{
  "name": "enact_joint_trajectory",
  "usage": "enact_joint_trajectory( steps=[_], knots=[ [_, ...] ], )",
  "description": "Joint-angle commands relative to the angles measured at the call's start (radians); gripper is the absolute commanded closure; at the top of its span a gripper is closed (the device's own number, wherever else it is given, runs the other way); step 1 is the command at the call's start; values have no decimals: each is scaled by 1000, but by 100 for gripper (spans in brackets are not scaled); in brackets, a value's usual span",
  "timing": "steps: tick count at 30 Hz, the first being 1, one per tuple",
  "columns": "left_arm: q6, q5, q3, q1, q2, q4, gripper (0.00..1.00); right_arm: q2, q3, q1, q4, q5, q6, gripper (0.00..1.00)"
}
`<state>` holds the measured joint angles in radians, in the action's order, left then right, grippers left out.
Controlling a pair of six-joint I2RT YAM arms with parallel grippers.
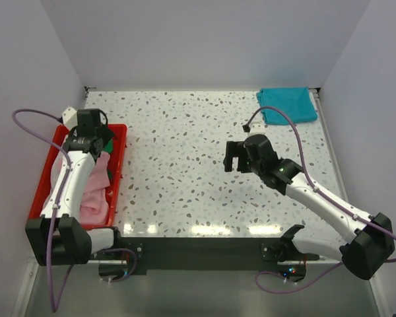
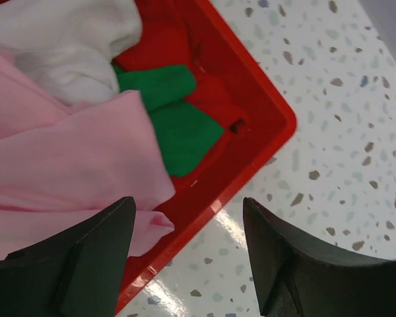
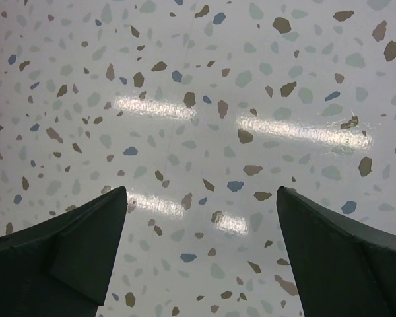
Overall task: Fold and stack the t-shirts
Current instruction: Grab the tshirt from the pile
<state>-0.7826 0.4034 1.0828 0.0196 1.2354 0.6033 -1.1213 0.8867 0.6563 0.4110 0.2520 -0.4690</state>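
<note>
A light pink t-shirt (image 2: pixel 66 152) lies crumpled in the red tray (image 2: pixel 264 152), with a white one (image 2: pixel 66 46) and a green one (image 2: pixel 178 125) beside it. In the top view the pink t-shirt (image 1: pixel 96 188) fills the tray (image 1: pixel 39 191) at the left edge. My left gripper (image 2: pixel 188 201) hangs open above the tray's rim, one finger over the pink cloth, holding nothing; in the top view that left gripper (image 1: pixel 92 129) is over the tray's far end. A folded teal t-shirt (image 1: pixel 287 105) rests at the far right corner. My right gripper (image 1: pixel 234 157) hovers open over mid-table, and the right wrist view shows the right gripper (image 3: pixel 201 190) empty.
The speckled table (image 1: pixel 185 132) is enclosed by pale walls at the back and both sides. The tray sits tight against the left wall. A purple cable (image 1: pixel 297 139) loops off the right arm.
</note>
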Motion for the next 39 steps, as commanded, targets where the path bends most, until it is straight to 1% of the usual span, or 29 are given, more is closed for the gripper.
enact_joint_trajectory(
  steps=[1, 4, 8, 11, 12, 14, 15, 17, 18, 20, 21, 25, 28, 29, 31, 32, 34, 35, 36, 37, 38, 39],
  knots=[
    [-96, 98, -44, 84, -8, 81, 29, -17, 21, 0, -20, -34, 15, 1],
    [-107, 92, -101, 141, -7, 59, 28, -25, 12, 0, -24, -34, 16, 1],
    [-142, 85, -147, 169, 15, 58, 29, -40, 14, 0, -26, -39, 20, 1],
    [-147, 68, -185, 189, 19, 26, 33, -46, 15, 0, -28, -43, 18, 1],
    [-144, 60, -196, 192, 19, 10, 39, -46, 15, 0, -28, -43, 18, 1],
    [-129, 48, -198, 197, 18, 1, 47, -46, 17, 0, -24, -40, 17, 1],
    [-121, 43, -192, 197, 18, 0, 59, -44, 17, 0, -24, -39, 16, 1],
    [-104, 38, -178, 200, 3, 3, 71, -43, 20, 0, -21, -36, 17, 1],
    [-86, 37, -158, 200, -7, 6, 83, -43, 21, 0, -21, -34, 16, 1],
    [-54, 35, -132, 198, -43, 13, 92, -43, 31, 0, -17, -31, 16, 1],
    [-40, 34, -100, 200, -59, 22, 100, -43, 34, 0, -15, -31, 13, 1],
    [43, -6, -20, 200, -163, 13, 100, -48, 57, 2, -11, -34, 13, 1],
    [104, -86, 25, 198, -235, -42, 100, -58, 102, 0, 5, -26, 16, 1],
    [124, -150, 54, 198, -246, -56, 100, -61, 113, 0, 9, -25, 20, 1],
    [138, -219, 92, 198, -260, -85, 100, -64, 138, 0, 25, -14, 21, 1],
    [146, -280, 141, 188, -257, -89, 100, -64, 156, 0, 29, -13, 21, 1],
    [152, -313, 196, 145, -238, -100, 100, -57, 179, 0, 31, -5, 20, 1],
    [157, -293, 263, 55, -226, -102, 100, -55, 188, 2, 34, -3, 20, 1],
    [161, -261, 299, -7, -200, -99, 100, -54, 199, 0, 35, 0, 18, 1],
    [164, -186, 334, -80, -185, -96, 100, -48, 219, 0, 40, 4, 17, 1],
    [169, -154, 403, -213, -168, -93, 100, -45, 227, 0, 43, 6, 13, 1],
    [167, -126, 432, -269, -130, -79, 100, -43, 236, 0, 54, 12, 15, 1]
  ],
)
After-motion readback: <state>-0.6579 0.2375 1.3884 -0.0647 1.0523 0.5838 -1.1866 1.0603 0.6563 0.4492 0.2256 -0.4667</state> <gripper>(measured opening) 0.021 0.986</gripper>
